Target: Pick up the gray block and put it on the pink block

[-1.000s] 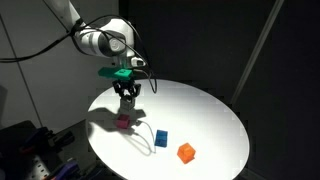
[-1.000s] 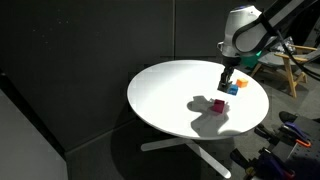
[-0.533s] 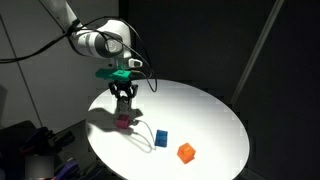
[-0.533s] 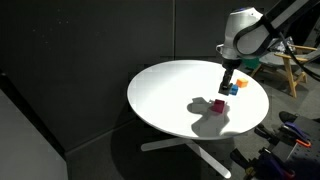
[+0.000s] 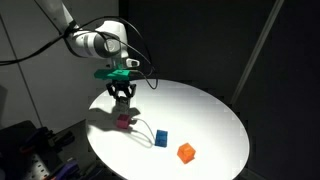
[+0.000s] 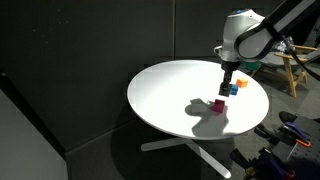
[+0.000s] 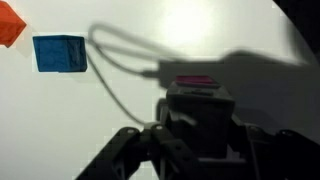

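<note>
My gripper (image 5: 123,96) hangs over the round white table (image 5: 210,110), right above the pink block (image 5: 124,122). It is shut on the gray block (image 7: 200,118), which looks dark between the fingers in the wrist view. There, only a strip of the pink block (image 7: 196,80) shows just past the gray block. In both exterior views the gripper (image 6: 227,88) is a little above the pink block (image 6: 219,105). I cannot tell whether the two blocks touch.
A blue cube (image 5: 161,138) and an orange cube (image 5: 186,153) lie on the table beside the pink block. They also show in the wrist view, blue (image 7: 60,53) and orange (image 7: 10,25). The table edge is close behind the gripper.
The arm has shifted very slightly over the pink block. The blocks on the table have not moved.
</note>
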{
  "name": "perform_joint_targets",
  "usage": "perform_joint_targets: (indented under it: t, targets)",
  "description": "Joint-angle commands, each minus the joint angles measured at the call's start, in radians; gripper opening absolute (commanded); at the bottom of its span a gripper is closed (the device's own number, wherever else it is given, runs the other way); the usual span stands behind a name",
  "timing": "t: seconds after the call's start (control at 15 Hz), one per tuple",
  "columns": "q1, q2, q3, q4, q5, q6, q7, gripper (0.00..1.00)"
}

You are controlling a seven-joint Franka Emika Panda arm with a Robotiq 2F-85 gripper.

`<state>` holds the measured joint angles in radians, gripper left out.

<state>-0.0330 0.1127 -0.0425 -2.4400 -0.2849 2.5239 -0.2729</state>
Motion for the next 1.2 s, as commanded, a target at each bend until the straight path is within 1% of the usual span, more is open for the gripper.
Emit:
perform_joint_targets:
  t: [0.0, 0.67, 1.13]
  targets:
    - [0.008, -0.009, 0.001, -0.014, -0.055, 0.023, 0.026, 0.27]
    - [0.021, 0.043, -0.007, -0.007, -0.141, 0.063, 0.086, 0.27]
    - [0.027, 0.079, -0.012, 0.001, -0.165, 0.079, 0.136, 0.27]
